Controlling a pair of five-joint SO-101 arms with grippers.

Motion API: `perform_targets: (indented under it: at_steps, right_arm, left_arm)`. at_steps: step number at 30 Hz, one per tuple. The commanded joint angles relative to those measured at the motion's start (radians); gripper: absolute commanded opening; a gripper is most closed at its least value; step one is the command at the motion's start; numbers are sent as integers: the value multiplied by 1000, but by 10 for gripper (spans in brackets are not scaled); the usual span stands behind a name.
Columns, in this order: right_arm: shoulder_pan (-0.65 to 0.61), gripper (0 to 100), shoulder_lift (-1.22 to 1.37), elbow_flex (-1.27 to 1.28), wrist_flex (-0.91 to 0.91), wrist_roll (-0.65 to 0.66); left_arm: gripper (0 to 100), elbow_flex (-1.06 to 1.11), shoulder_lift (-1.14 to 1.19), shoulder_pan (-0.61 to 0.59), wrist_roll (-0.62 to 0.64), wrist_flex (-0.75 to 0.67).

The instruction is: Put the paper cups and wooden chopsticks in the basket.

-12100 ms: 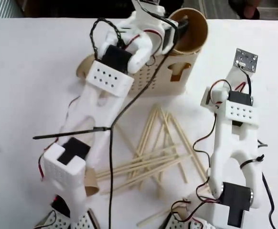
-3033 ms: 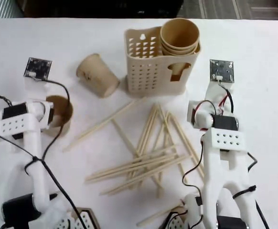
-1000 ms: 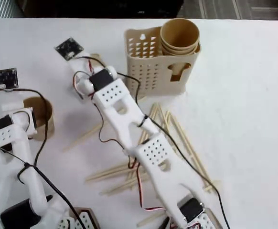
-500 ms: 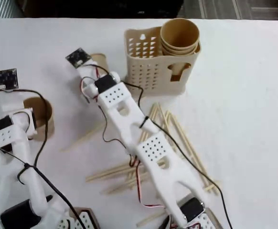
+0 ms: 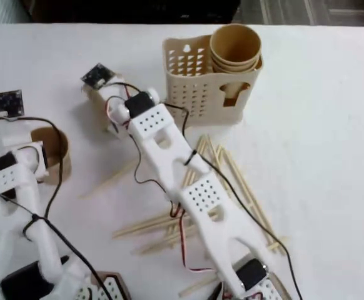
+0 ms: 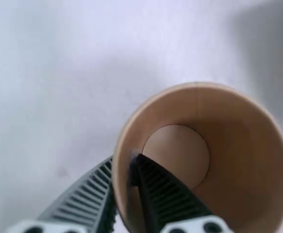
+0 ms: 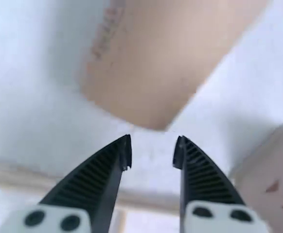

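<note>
A paper cup stands upright at the table's left, with my left gripper shut on its rim, one finger inside and one outside. A second paper cup lies on its side left of the basket. My right gripper is open just short of it, and that arm stretches diagonally across the table. The cream perforated basket holds a stack of paper cups. Wooden chopsticks lie scattered in front of it, partly under the right arm.
A single chopstick lies apart between the two arms. The basket's corner is close beside the right gripper. White tabletop stretches open to the right of the basket and the chopstick pile.
The right arm swung from the right side across to the lying cup and in the last second shifted slightly. The left arm, holding its cup, stayed still.
</note>
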Motion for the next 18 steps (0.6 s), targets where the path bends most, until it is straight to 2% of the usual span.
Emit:
perform_targets:
  at_steps: [1,6,11,13,18]
  right_arm:
    - [19,134,-122,-43,61,9]
    - [19,134,-163,-43,127,9]
    - [12,144,-202,-43,107,0]
    - [-4,190,-222,-43,81,-15]
    - [-12,384,-231,-43,-10,-195]
  left_arm:
    - [22,15,13,28,8,-20]
    - [22,18,13,28,8,-20]
    - [22,18,13,28,8,-20]
    - [22,18,13,28,8,-17]
    - [22,18,13,28,8,-17]
